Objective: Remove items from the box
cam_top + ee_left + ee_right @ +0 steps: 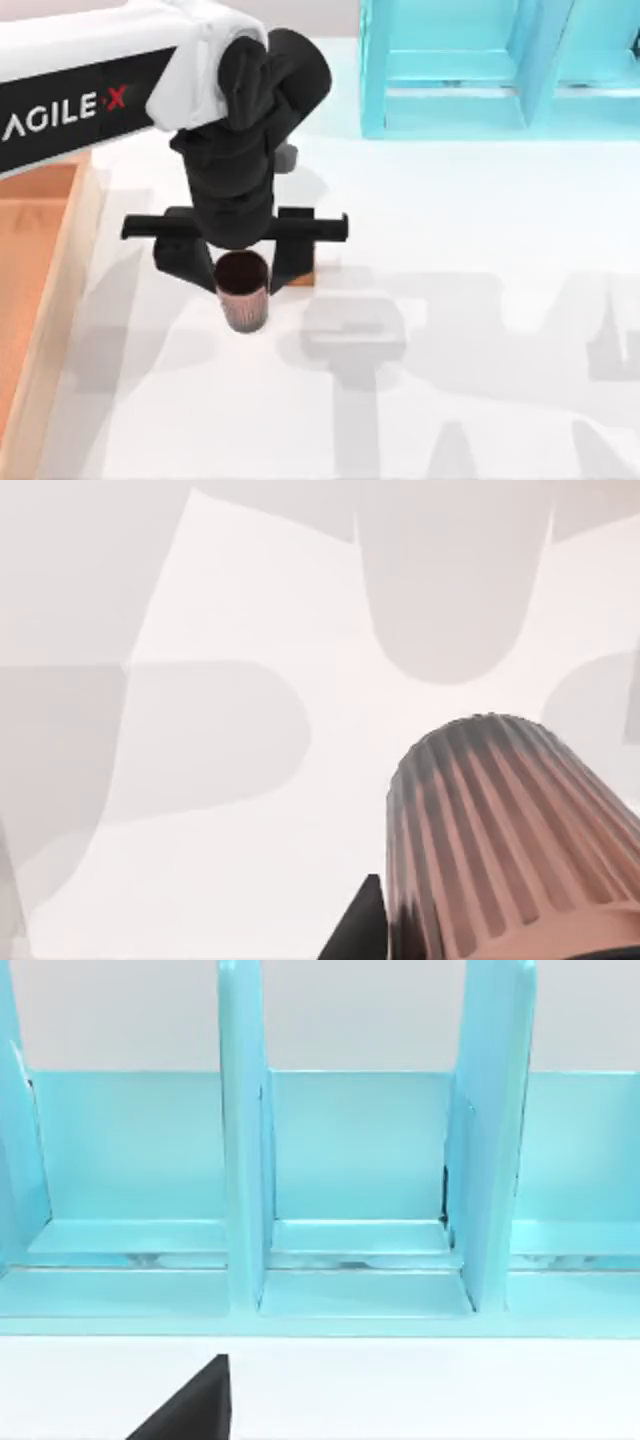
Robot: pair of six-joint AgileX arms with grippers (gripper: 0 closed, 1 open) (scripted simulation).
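On the white worktop (480,300), the left hand (243,275) grips the dark brown ribbed cup (243,290) between its fingers. The shallow wooden box (40,330) lies off to its left.

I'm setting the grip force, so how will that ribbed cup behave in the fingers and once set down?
The ribbed cup, held in the left gripper over the table, looks rigid, and its ribs probably resist slipping. It narrows toward one end, so it may tip when released. On its side it would likely roll.
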